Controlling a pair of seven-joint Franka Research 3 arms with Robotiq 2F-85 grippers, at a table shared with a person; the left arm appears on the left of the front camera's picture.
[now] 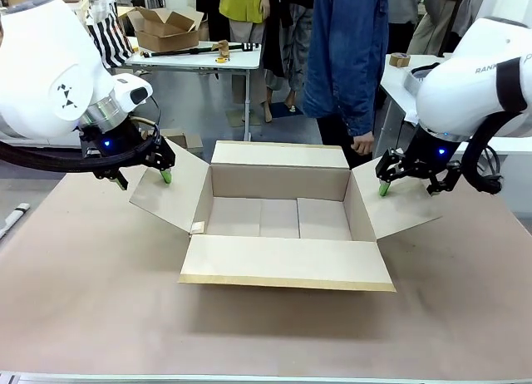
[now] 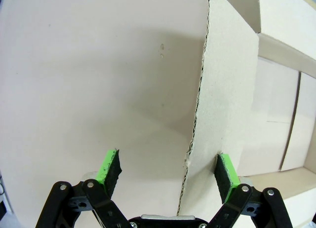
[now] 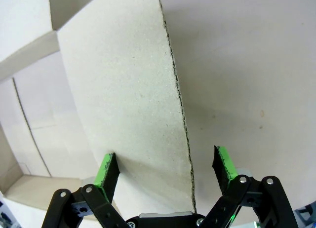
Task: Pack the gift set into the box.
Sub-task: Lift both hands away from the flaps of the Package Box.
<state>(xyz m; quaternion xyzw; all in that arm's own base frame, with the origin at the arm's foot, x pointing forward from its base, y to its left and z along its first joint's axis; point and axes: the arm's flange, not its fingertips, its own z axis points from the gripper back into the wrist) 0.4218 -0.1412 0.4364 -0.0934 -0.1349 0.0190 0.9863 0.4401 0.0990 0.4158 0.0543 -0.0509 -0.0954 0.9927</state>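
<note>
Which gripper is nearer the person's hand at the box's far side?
Right. The right gripper straddles the right flap, close to the person's hand; the left gripper straddles the left flap, across the box.

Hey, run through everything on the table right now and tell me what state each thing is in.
Box: upright on the table, open, all four flaps spread outward.
Left pincer: open, astride the left flap edge, not clamped.
Right pincer: open, astride the right flap edge, not clamped.
Person's hand: hanging at the far side, off the box.
</note>
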